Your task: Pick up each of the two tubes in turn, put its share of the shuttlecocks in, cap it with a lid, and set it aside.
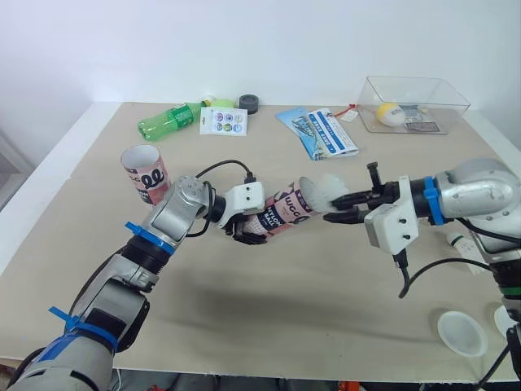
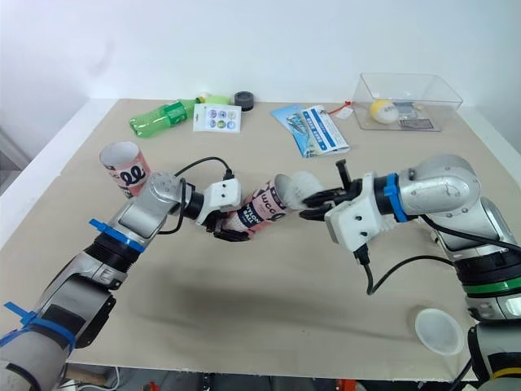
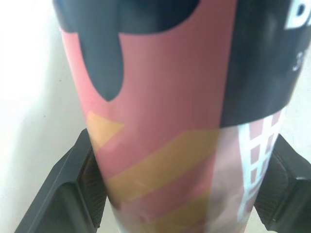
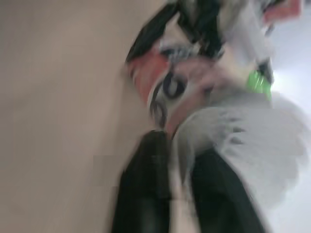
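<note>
My left gripper (image 1: 248, 229) is shut on a pink and black tube (image 1: 285, 209), held tilted above the table with its open mouth toward my right. In the left wrist view the tube (image 3: 160, 121) sits between both fingers (image 3: 73, 189). My right gripper (image 1: 343, 208) is shut on a white shuttlecock (image 1: 326, 191) right at the tube's mouth; the right wrist view shows its feathers (image 4: 243, 141) beside the tube's rim. A second pink tube (image 1: 145, 173) stands upright at the left. A white lid (image 1: 461, 332) lies at the front right, another (image 1: 505, 319) at the right edge.
Along the back lie a green bottle (image 1: 169, 120), a sticker card (image 1: 224, 121), a black roll (image 1: 248, 102) and a blue leaflet (image 1: 319, 133). A clear box (image 1: 415, 104) with a yellow ball stands back right. A small white object (image 1: 462, 243) lies under my right arm.
</note>
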`<state>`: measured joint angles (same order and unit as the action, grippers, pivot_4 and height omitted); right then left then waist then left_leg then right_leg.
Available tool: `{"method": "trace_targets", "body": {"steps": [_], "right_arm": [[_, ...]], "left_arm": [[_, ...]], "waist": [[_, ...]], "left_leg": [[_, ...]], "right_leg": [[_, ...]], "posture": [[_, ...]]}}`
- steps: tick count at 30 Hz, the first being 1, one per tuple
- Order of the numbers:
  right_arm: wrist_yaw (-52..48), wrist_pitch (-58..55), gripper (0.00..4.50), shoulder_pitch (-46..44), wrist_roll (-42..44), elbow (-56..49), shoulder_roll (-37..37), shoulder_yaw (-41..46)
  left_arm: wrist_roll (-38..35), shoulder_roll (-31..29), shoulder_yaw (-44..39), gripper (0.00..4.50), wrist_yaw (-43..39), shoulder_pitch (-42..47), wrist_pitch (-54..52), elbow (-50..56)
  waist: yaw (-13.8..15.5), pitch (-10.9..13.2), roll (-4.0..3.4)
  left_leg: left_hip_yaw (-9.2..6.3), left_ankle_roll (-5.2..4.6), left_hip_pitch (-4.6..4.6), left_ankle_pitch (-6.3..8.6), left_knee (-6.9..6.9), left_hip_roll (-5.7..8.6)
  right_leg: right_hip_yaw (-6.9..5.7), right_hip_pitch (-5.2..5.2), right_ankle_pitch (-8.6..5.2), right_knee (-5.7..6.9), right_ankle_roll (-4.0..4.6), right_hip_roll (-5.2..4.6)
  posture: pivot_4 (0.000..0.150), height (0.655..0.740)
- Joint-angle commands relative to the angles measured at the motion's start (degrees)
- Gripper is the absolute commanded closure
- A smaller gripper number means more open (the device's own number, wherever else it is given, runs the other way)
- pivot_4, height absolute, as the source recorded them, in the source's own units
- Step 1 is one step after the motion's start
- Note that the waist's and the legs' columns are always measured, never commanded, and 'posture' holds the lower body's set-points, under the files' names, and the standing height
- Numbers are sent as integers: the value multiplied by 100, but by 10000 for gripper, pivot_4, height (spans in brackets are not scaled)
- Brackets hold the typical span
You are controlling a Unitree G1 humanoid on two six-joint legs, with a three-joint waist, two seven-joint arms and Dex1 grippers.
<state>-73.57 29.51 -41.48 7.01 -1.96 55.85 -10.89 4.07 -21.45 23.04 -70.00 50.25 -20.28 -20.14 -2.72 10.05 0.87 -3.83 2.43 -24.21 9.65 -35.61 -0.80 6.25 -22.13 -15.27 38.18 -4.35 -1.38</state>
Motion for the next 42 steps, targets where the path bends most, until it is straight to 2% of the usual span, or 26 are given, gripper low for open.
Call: {"method": "trace_targets", "body": {"steps": [1,5,7,13,18,23,29,31,36,42], "right_arm": [[-31,-194,18473,-261,154,-253,0,151],[-34,-472,635,-448,251,-269,21,246],[-1,-690,635,-490,375,-300,54,363],[610,-2611,635,-363,1569,-464,-15,1225],[1285,-3813,635,158,1862,-589,-121,1696],[1697,-4220,635,674,1776,-785,-269,1851],[2010,-4856,635,938,2079,-868,-496,2073],[2055,-5161,635,1048,2305,-909,-562,2221],[2013,-5479,635,1484,2408,-973,-519,2365],[1826,-6057,635,2076,2908,-1146,-419,2692]], "left_arm": [[37,18,141,10103,-8,-112,-84,-2],[29,53,144,10103,13,-114,-78,-20],[26,67,130,10103,25,-104,-50,-78],[-117,211,-146,10103,275,-268,252,-453],[-123,214,-278,10103,440,-468,638,-776],[-299,236,-484,10103,459,-742,1266,-945],[-1157,619,-1175,10103,355,-1258,1951,-978],[-1267,765,-1308,10103,450,-1419,2250,-992],[-1202,1072,-1362,10103,751,-1712,3037,-1164],[-1168,1390,-1193,10103,880,-1924,3506,-1045]], "waist": [[1,2,5],[6,4,8],[8,4,8],[53,3,7],[68,0,11],[55,-3,6],[36,-5,3],[57,-5,4],[104,-4,6],[106,-3,5]], "left_leg": [[0,0,0,-1,-1,0],[1,1,-4,-1,-2,2],[1,1,-4,-1,2,2],[-5,1,-6,-1,3,5],[-5,-6,-4,-6,-7,3],[2,-23,1,-17,-9,3],[5,-32,-2,-23,-3,-1],[5,-32,-15,-22,-2,2],[-2,-30,-38,-20,1,9],[-2,-30,-38,-20,0,7]], "right_leg": [[0,1,1,0,2,0],[0,1,1,-3,-4,-4],[0,0,10,-3,-24,-4],[-4,3,11,-3,-25,-8],[-5,6,12,-4,-2,-7],[-3,6,25,-4,2,-7],[-2,1,32,-6,3,-5],[-1,-10,43,-6,-27,-7],[-3,-24,47,-13,-21,-9],[-3,-27,42,-14,-34,-6]], "posture": [[1500,7400],[1500,7400],[1500,7400],[1500,7400],[1500,7400],[1500,7400],[1500,7400],[1500,7400],[1500,7400],[1500,7400]]}}
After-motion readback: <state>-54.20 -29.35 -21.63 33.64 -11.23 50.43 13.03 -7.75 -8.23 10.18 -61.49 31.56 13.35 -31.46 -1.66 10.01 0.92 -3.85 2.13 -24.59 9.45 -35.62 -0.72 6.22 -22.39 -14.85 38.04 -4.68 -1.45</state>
